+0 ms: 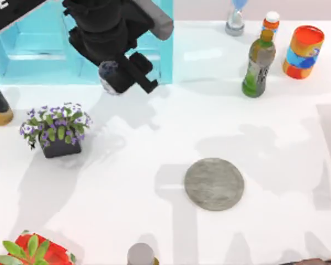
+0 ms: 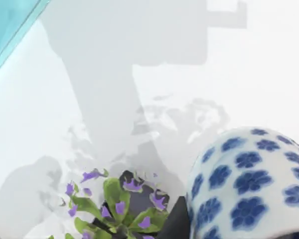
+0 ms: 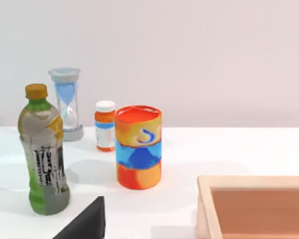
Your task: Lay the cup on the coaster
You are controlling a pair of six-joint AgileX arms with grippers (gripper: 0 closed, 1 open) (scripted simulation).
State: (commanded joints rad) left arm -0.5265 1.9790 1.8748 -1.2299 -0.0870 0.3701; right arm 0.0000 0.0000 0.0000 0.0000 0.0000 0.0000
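Note:
The cup, whitish with dark blue flower marks, hangs above the table at the back left, just in front of the blue rack. My left gripper is shut on it. The cup looms close in the left wrist view, with one dark finger against its side and the table far below. The coaster, a flat mottled grey disc, lies bare near the table's middle, well to the right of and nearer than the cup. My right arm is parked at the front right corner.
A potted purple flower stands below and left of the cup. A blue rack fills the back left. Green bottle, striped can, hourglass and pill bottle stand back right. A grey-topped cylinder and red planter sit at the front.

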